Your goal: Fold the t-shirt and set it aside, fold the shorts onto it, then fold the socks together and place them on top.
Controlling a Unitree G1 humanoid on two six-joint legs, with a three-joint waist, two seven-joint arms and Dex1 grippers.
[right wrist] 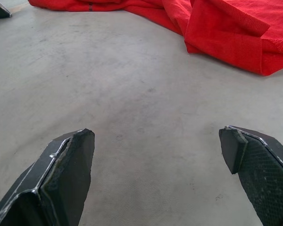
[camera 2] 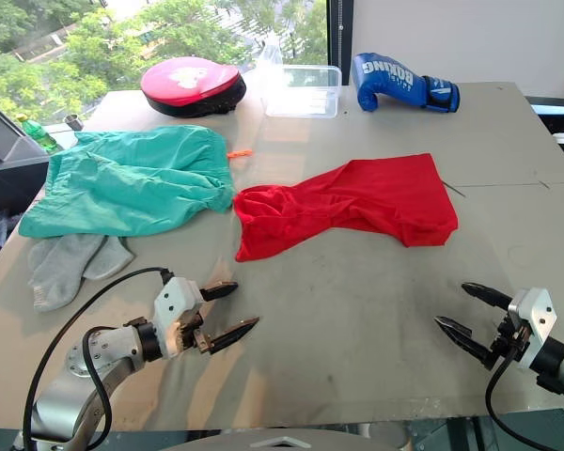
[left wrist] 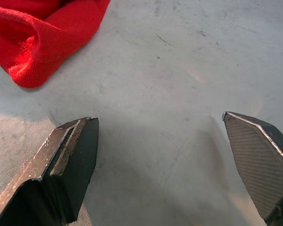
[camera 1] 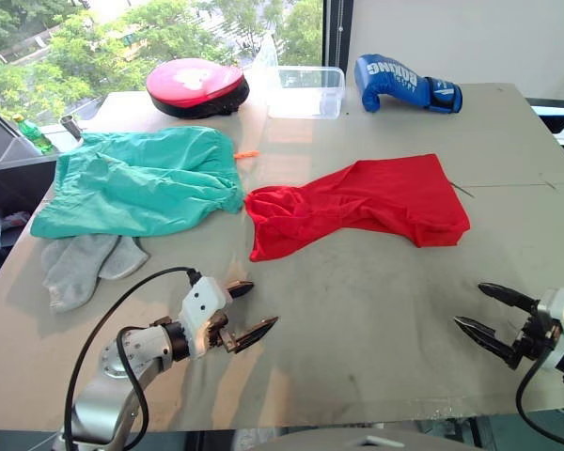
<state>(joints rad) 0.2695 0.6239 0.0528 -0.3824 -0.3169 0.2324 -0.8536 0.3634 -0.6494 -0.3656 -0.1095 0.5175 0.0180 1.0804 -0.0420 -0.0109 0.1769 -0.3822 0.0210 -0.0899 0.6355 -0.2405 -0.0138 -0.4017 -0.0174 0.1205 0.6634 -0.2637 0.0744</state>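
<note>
Both eye views look forward and down from above the near edge of the table [camera 1: 376,338], taking in its whole top to the far edge and the window behind — they share nearly the same scene, slightly offset sideways. Each wrist view sits low and close over the bare tabletop near that edge, facing inward across the table between its own fingers — both catch part of the t-shirt [right wrist: 226,23].

Grey table [camera 1: 376,310]: red t-shirt [camera 1: 367,202] crumpled mid-surface, teal shorts [camera 1: 141,178] toward left edge, grey socks [camera 1: 85,266] just below them. Far edge: red punch pad [camera 1: 195,86], clear plastic box [camera 1: 304,91], blue boxing glove [camera 1: 404,85]. Left gripper [camera 1: 247,310] and right gripper [camera 1: 481,310] both spread, empty, near front edge.
</note>
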